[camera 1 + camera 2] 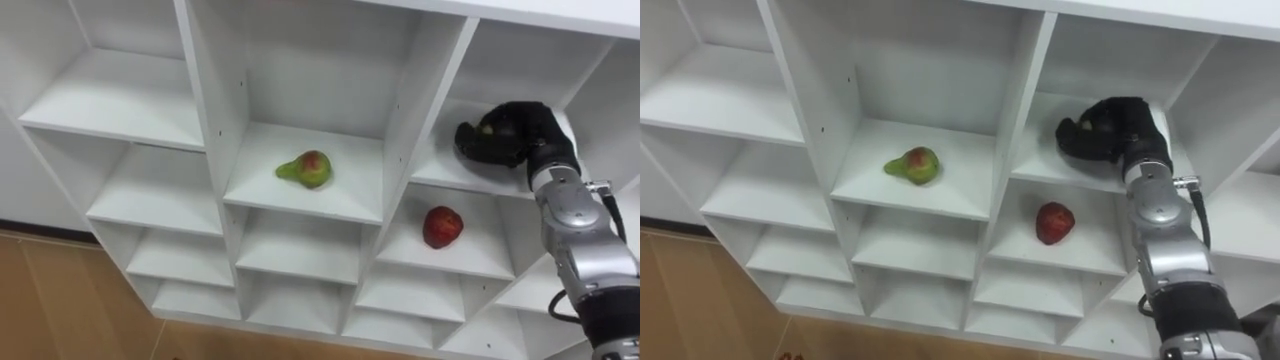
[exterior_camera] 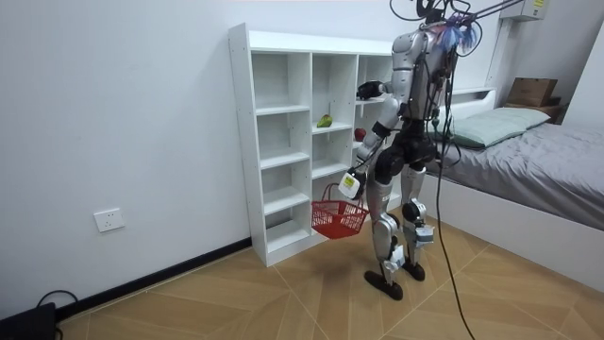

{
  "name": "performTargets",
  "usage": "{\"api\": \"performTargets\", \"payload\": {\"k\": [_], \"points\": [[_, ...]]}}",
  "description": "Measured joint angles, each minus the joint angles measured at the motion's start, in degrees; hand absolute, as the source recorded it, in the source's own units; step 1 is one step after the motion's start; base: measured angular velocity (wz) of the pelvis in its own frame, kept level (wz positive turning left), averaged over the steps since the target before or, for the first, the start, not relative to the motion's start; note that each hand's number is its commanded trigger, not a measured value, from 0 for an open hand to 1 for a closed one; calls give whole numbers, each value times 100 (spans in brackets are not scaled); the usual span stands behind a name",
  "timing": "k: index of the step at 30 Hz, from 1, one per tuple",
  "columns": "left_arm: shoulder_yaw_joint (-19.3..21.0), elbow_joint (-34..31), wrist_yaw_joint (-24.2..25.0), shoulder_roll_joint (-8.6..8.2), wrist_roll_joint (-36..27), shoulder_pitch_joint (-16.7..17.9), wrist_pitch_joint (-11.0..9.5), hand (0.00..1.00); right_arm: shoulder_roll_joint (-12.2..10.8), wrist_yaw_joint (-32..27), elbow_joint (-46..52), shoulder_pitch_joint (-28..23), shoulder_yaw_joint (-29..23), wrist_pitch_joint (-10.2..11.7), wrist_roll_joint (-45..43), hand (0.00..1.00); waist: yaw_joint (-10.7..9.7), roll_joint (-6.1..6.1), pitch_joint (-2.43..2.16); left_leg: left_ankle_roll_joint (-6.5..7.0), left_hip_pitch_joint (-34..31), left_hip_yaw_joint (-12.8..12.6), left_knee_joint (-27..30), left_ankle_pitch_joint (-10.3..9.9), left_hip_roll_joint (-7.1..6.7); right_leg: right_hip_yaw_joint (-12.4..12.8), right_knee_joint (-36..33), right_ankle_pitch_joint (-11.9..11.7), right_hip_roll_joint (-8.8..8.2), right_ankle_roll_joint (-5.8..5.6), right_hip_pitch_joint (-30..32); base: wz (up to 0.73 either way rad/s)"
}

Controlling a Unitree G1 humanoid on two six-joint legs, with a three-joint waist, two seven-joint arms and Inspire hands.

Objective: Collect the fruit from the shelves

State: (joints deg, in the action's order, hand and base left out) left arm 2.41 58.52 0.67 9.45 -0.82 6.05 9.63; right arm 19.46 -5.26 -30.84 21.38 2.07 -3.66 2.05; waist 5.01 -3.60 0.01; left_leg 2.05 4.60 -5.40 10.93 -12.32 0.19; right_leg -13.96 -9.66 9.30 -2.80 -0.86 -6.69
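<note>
Where black right hand (image 1: 512,135) curls, small round fruit (image 1: 487,129).

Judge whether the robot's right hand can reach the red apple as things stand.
Probably not yet. The right hand is in the compartment above, fingers curled round a greenish fruit. The red apple lies unblocked in its open-fronted compartment, so a freed hand likely could.

Bright, even indoor light falls on the white closet (image 1: 212,100), leaving only soft grey shadows inside its compartments.
</note>
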Motion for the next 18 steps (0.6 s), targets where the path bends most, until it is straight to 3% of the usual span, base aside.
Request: {"api": "performTargets", "payload": {"k": [7,14,18], "points": [[-175,-332,93,-108,-422,-27,-259,100,-8,32,50,-5,108,129,-49,100,-45,1,-12,-2,-3,-5,-2,2,3,-9,-1,0,1,0,10,0],[-433,-383,387,-103,-639,-149,-266,100,-196,12,131,-5,113,114,-242,100,-180,-87,-24,-1,-8,-1,37,2,4,-15,-2,0,-3,-1,10,0],[-625,-846,407,-106,-687,-261,-266,100,-343,-5,130,-5,114,119,-349,100,-253,-109,-23,-1,-2,4,62,2,2,-16,0,0,-9,0,-13,1]]}}
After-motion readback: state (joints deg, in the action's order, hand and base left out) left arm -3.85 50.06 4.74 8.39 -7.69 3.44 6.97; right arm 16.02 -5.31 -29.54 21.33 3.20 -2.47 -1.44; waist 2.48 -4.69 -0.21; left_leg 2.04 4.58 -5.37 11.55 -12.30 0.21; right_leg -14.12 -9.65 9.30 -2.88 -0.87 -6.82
